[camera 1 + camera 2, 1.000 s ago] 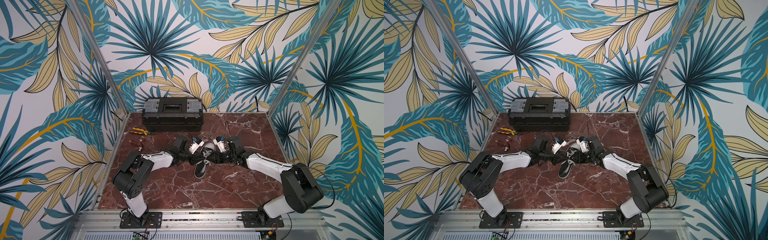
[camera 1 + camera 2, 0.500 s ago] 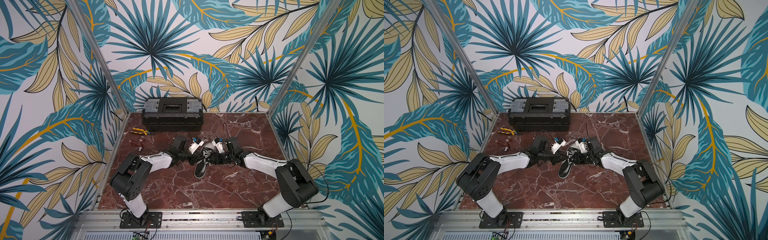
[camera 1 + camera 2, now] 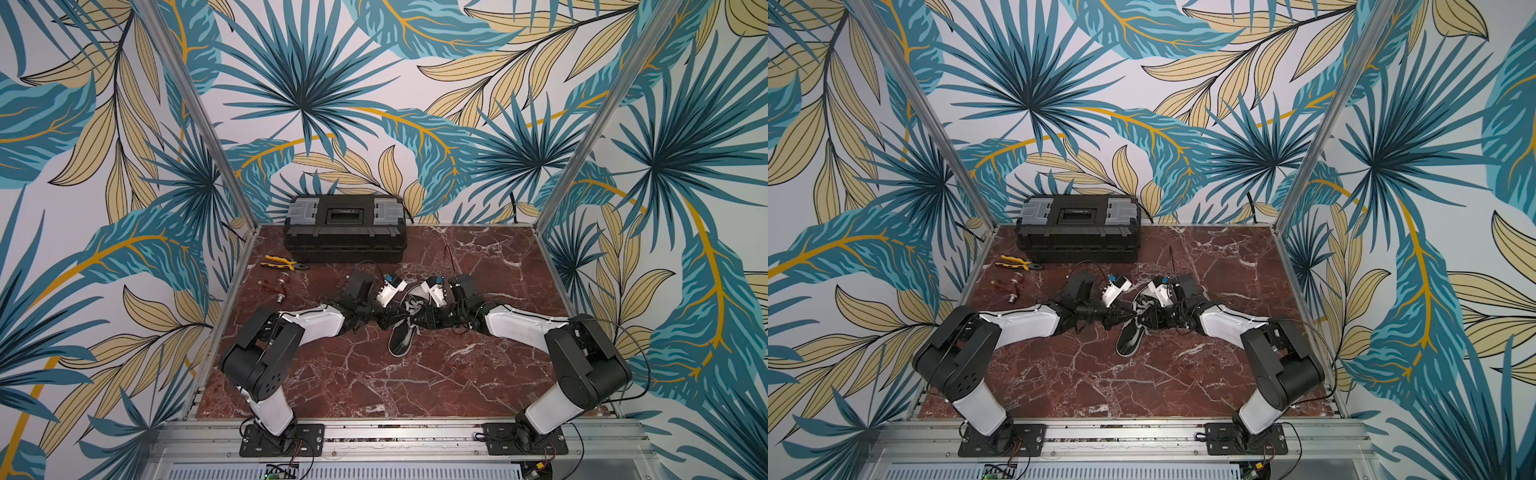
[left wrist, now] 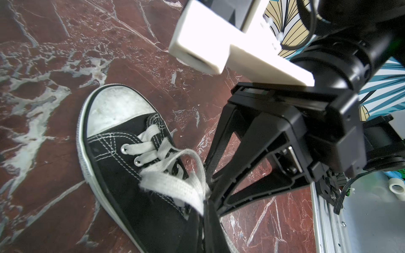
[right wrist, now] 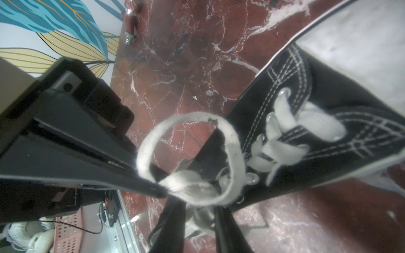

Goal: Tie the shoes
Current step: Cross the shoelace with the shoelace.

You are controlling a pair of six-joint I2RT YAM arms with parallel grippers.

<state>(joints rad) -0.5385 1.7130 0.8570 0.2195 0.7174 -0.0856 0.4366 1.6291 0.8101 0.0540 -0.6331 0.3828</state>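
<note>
A black sneaker [image 3: 402, 337] [image 3: 1130, 334] with a white toe cap [image 4: 116, 109] lies mid-table, toe toward the back. Both grippers meet over its laces. My left gripper [image 3: 384, 322] [image 4: 207, 211] comes in from the left and is shut on a flat white lace [image 4: 175, 186]. That lace curls into a loop [image 5: 232, 149] in the right wrist view. My right gripper [image 3: 419, 320] [image 5: 198, 211] reaches in from the right. Its fingers [image 5: 228, 232] stand a little apart, with a bunch of lace [image 5: 197, 219] lying between them.
A black toolbox [image 3: 345, 228] [image 3: 1077, 228] stands at the back of the marble table [image 3: 374, 386]. Yellow-handled pliers [image 3: 278, 262] and small metal parts [image 3: 276, 287] lie at the back left. Metal frame posts [image 3: 199, 112] rise at the back corners.
The right arm has shifted slightly toward the shoe and its jaws have drawn closer together. The left arm holds still with the lace.
</note>
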